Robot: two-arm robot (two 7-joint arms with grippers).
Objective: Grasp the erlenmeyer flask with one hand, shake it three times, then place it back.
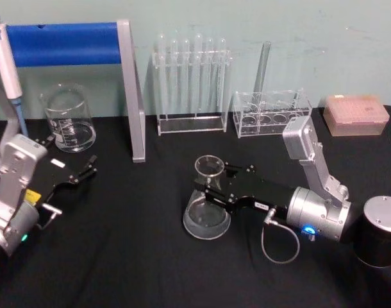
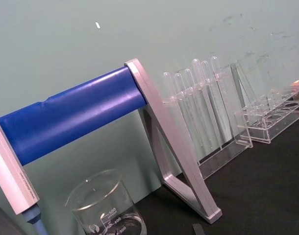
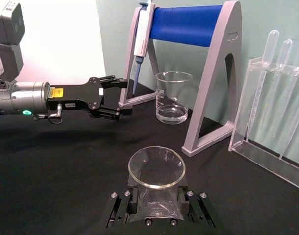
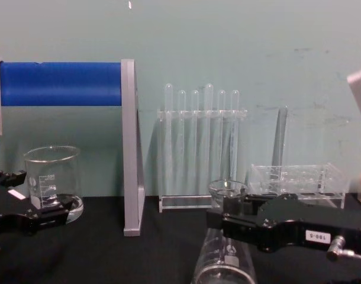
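The erlenmeyer flask is clear glass with a flared rim and stands near the middle of the black table; its base looks to rest on the cloth. My right gripper reaches in from the right, its black jaws pressed on both sides of the neck just below the rim. From the right wrist I look down into the flask's mouth, with the right gripper closed around the neck. In the chest view the flask sits under that gripper. My left gripper hovers open at the left, holding nothing.
A glass beaker stands at the back left beside a blue-barred pipette stand holding a pipette. Behind the flask are a rack of test tubes, a second clear rack and a pink tip box.
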